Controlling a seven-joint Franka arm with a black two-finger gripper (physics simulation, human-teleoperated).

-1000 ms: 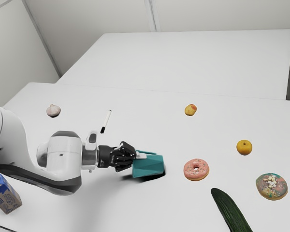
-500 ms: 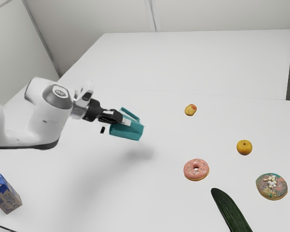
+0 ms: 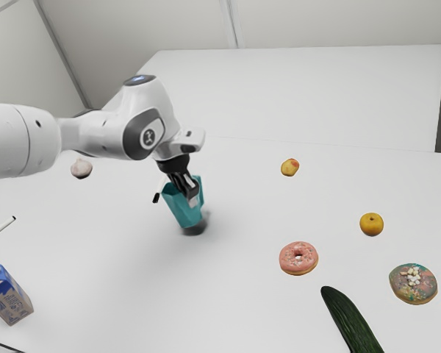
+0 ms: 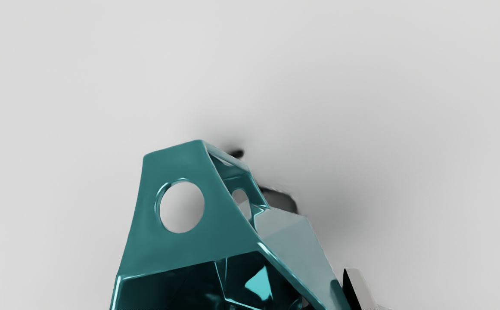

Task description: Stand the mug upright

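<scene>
The gripper (image 3: 192, 195) points steeply down at the teal mug (image 3: 182, 209) in the exterior view, shut on its wall. The mug leans a little, mouth up, its base low over a dark shadow; whether it touches the table (image 3: 132, 294) I cannot tell. In the wrist view the gripper (image 4: 329, 298) is at the bottom edge, a pale finger (image 4: 359, 286) outside the mug wall and the other mostly hidden at the mug's mouth. The mug (image 4: 228, 232) shows its angular handle with a round hole and its dark interior.
A marker (image 3: 156, 197) lies just behind the mug, toward the exterior view's left. Garlic (image 3: 81, 168) and a carton (image 3: 9, 296) are farther left. Toward the right are a pink donut (image 3: 298, 258), cucumber (image 3: 351, 320), yellow fruit (image 3: 289, 167), orange (image 3: 371, 223) and sprinkled donut (image 3: 413, 284).
My hand has lifted the mug from lying on its side, carried it toward the exterior view's left and back, and turned it mouth up. Since half a second ago its base has swung downward.
</scene>
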